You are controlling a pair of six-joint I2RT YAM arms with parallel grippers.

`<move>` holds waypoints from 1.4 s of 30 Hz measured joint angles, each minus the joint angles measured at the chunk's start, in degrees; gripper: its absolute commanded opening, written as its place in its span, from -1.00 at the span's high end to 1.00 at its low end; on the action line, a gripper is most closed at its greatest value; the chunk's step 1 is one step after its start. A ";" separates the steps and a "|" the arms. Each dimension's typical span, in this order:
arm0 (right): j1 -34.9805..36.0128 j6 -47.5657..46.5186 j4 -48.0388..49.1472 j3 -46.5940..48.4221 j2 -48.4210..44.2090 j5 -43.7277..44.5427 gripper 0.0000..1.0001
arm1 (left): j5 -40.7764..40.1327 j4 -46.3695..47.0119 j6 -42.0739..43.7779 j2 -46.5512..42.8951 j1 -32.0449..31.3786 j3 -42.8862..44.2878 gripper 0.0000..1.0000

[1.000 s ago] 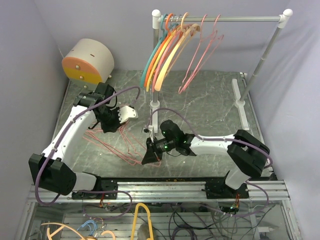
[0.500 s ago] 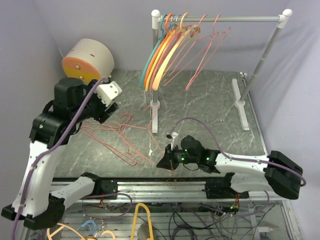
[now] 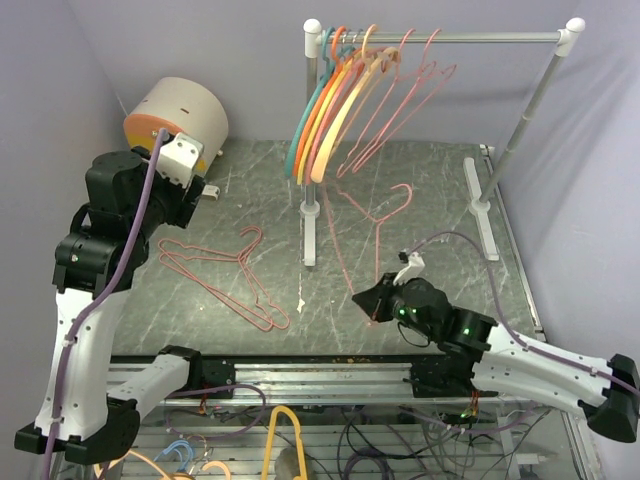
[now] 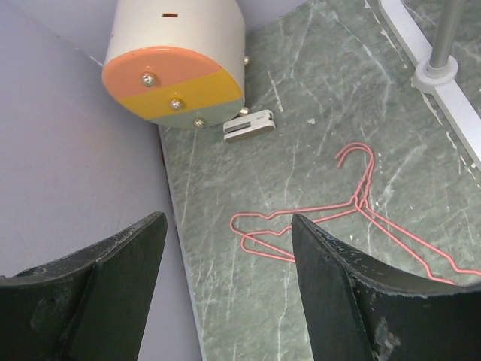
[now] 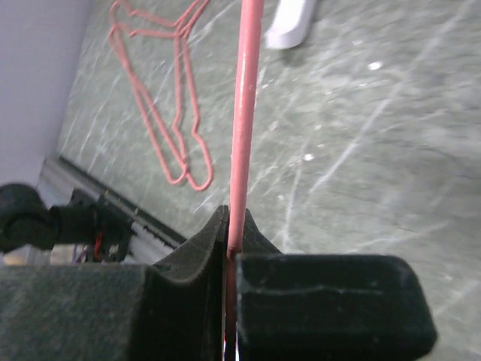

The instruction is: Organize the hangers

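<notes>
1. Our right fingers [image 5: 188, 263] are pinched tight on one pink wire hanger [image 5: 246, 113], its wire running straight up out of the pads.
2. A moment ago they sat low over the worktop [image 3: 180, 310]. Now the hanger stands lifted, its hook pointing toward the rail [image 3: 470, 38], so we judge that hanging it comes next.
3. Our left fingers [image 4: 105, 263] are spread wide and hold nothing. That arm has drawn up and back from the pile.
4. The loose pink hangers [image 4: 359, 201] lie flat on the worktop, left of the rail's post, waiting their turn.
5. The hung hangers [image 3: 320, 130] crowd the rail's left end.
</notes>
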 measured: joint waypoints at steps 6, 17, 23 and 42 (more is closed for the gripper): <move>-0.15 5.92 -17.84 7.96 2.78 13.94 1.00 | 0.46 -0.11 -1.09 0.09 2.23 1.95 -0.55; -2.21 9.86 -47.25 34.40 27.78 41.68 1.00 | 1.84 -0.57 -2.19 2.16 5.60 4.20 -0.53; -13.79 -8.20 -39.21 36.81 23.43 43.60 1.00 | 1.66 -1.25 1.88 3.85 5.70 6.40 -0.52; -27.89 -40.06 -26.32 63.65 36.22 29.27 1.00 | 5.05 -2.47 9.70 20.87 6.16 6.73 -0.97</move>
